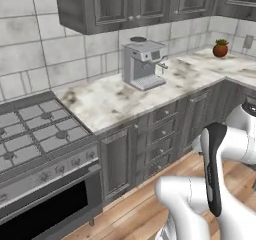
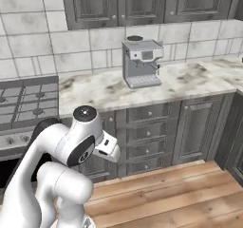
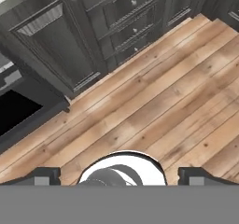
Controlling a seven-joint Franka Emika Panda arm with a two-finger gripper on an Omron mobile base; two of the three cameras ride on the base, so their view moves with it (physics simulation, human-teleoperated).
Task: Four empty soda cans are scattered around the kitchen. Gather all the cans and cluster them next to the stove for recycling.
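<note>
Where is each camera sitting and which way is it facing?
Left base view: behind the arm's left, looking down at stove, counter, coffee machine; arm lower right.
Right base view: behind its right, same stove, counter and machine; arm lower left.
Hand view: on the open hand, facing wood floor and cabinet drawers.

On my table (image 1: 115,101) the coffee machine (image 1: 144,64) stands near the back edge, the stove (image 1: 35,134) left of it, a potted plant (image 1: 220,48) by the far right corner.
</note>
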